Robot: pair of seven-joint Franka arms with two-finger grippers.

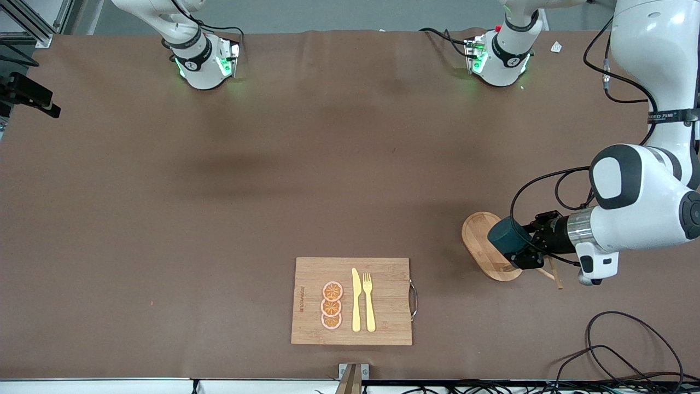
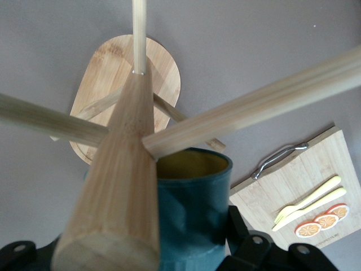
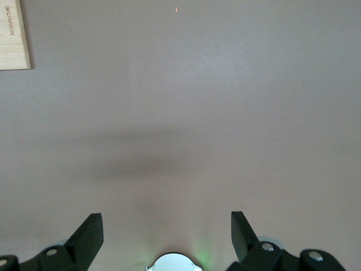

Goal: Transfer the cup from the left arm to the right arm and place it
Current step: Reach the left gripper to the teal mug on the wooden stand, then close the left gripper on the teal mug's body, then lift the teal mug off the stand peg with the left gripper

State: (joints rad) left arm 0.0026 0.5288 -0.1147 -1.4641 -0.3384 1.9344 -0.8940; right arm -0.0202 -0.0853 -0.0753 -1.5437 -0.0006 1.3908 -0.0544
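The dark teal cup [image 1: 504, 234] lies on its side in my left gripper [image 1: 520, 247], which is shut on it over the oval wooden base of a mug stand [image 1: 477, 236]. In the left wrist view the cup [image 2: 192, 214] shows its mustard-yellow inside and sits right beside the stand's upright post [image 2: 121, 186], under a long peg [image 2: 254, 107]. Its handle is hidden. My right gripper [image 3: 166, 231] is open and empty, over bare table near the right arm's base [image 1: 203, 65]; it waits.
A bamboo cutting board [image 1: 383, 273] with a metal handle lies near the front edge, bearing a yellow knife [image 1: 356, 300], a yellow fork [image 1: 369, 302] and three orange slices [image 1: 332, 305]. It also shows in the left wrist view [image 2: 265, 197]. Cables [image 1: 618, 350] lie at the left arm's end.
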